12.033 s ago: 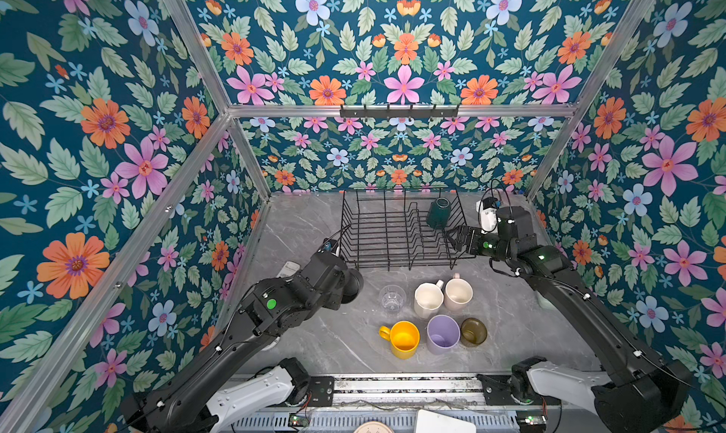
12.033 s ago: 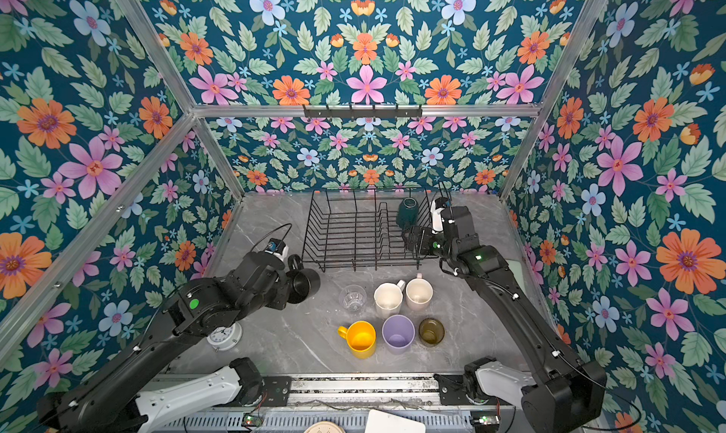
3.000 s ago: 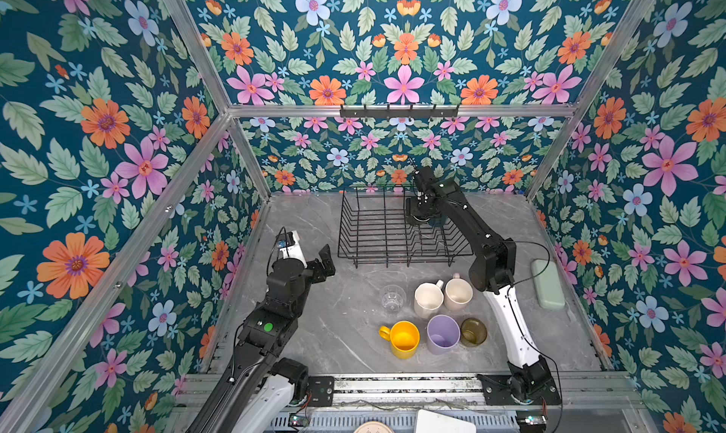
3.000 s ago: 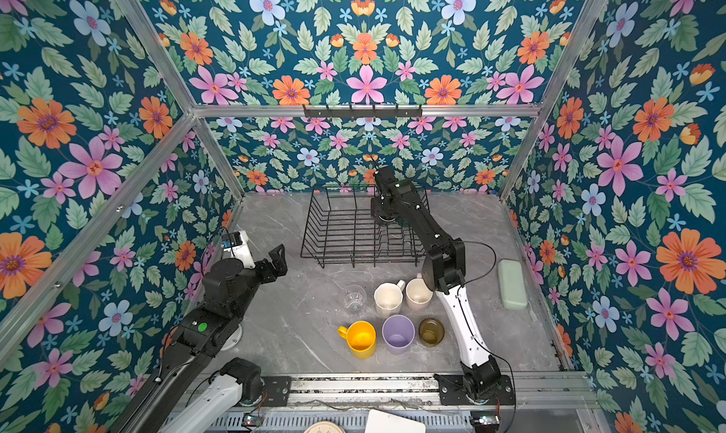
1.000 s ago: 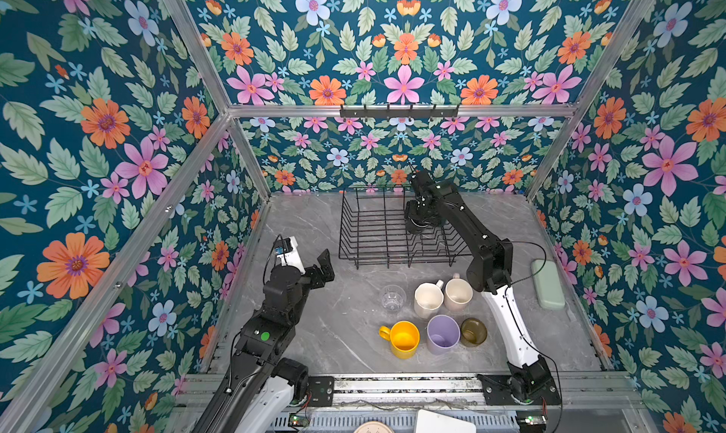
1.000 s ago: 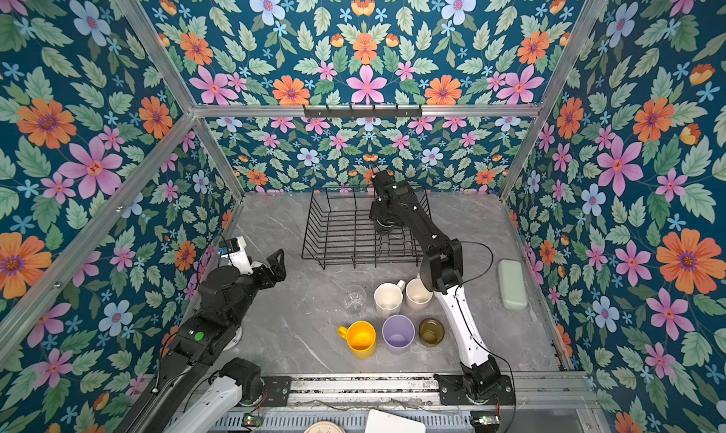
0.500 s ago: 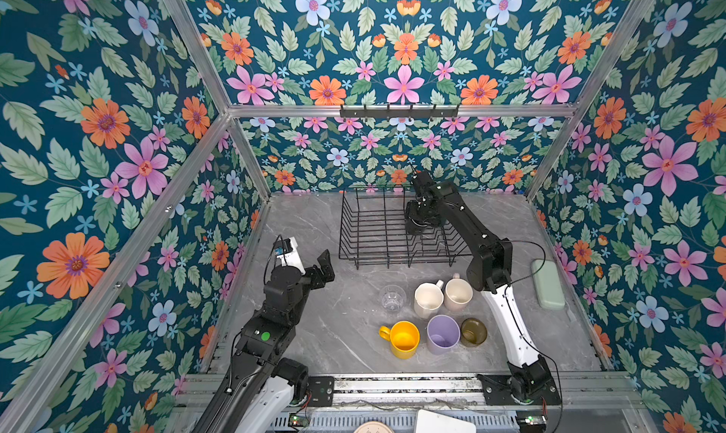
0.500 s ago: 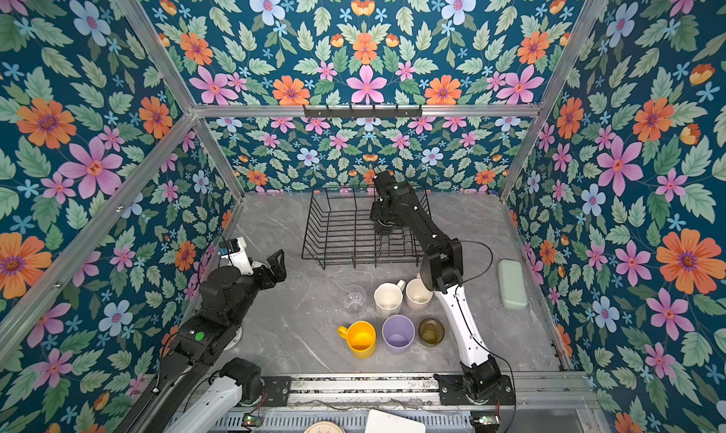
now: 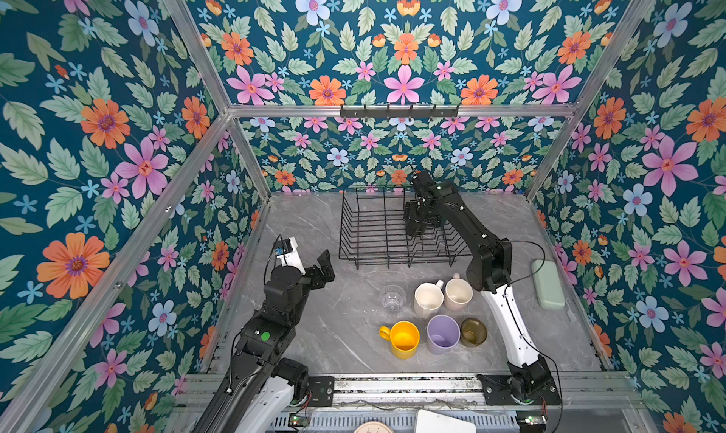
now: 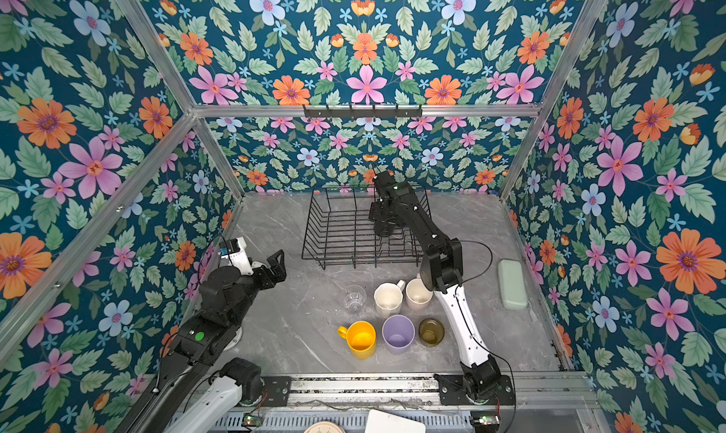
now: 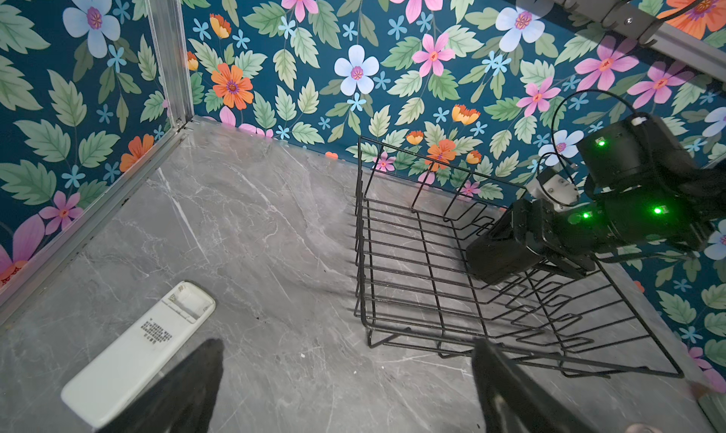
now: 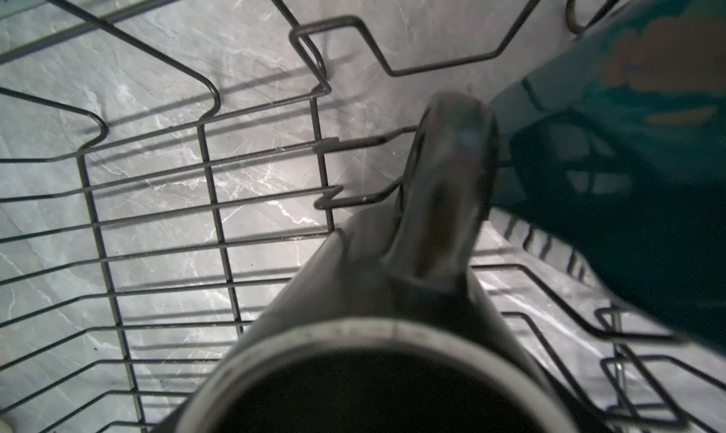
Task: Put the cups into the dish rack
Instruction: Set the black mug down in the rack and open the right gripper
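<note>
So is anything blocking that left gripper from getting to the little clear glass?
Nothing visible does. Only bare grey marble tabletop lies between the open left gripper and the clear glass. The white mug stands on the glass's far side, away from the gripper.

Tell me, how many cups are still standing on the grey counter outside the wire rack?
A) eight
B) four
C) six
C: in a top view, six stand in front of the dish rack: the clear glass, white mug, pale pink mug, yellow mug, lavender tumbler and amber-brown glass.
</note>
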`<state>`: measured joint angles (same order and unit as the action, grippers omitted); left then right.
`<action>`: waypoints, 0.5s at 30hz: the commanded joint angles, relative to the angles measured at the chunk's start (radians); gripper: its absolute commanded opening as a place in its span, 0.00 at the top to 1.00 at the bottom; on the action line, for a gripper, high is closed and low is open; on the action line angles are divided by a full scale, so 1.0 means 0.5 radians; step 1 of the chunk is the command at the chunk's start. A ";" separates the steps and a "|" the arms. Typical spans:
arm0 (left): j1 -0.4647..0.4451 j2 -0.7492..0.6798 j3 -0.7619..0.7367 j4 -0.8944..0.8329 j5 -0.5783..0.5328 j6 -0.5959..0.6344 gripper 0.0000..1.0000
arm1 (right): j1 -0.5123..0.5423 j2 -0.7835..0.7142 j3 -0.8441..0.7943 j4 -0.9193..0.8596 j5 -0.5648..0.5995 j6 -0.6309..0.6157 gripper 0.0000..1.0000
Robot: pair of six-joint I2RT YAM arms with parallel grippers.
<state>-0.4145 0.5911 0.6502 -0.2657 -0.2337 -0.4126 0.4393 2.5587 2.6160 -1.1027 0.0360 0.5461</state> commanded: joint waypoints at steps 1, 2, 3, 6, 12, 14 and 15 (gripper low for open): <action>-0.001 -0.010 0.000 0.001 -0.012 0.018 0.00 | 0.002 -0.009 0.002 -0.036 -0.008 -0.012 0.13; 0.000 -0.013 0.000 -0.001 -0.014 0.018 0.00 | 0.002 -0.009 0.000 -0.034 -0.011 -0.014 0.13; 0.001 -0.013 0.000 -0.002 -0.015 0.018 0.00 | 0.000 -0.014 -0.001 -0.031 -0.016 -0.012 0.13; 0.001 -0.016 0.001 -0.009 -0.023 0.018 0.00 | 0.000 -0.032 -0.007 -0.022 -0.015 -0.015 0.13; 0.000 -0.029 0.007 -0.027 -0.037 0.017 0.00 | 0.004 -0.146 -0.103 0.026 0.008 -0.026 0.12; -0.001 -0.035 0.010 -0.034 -0.045 0.018 0.00 | 0.002 -0.212 -0.170 0.067 0.018 -0.033 0.12; 0.001 -0.034 0.012 -0.033 -0.046 0.014 0.00 | 0.004 -0.240 -0.197 0.083 0.022 -0.040 0.12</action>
<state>-0.4149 0.5774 0.6510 -0.2779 -0.2424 -0.4122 0.4416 2.4748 2.5393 -1.0863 0.0288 0.5449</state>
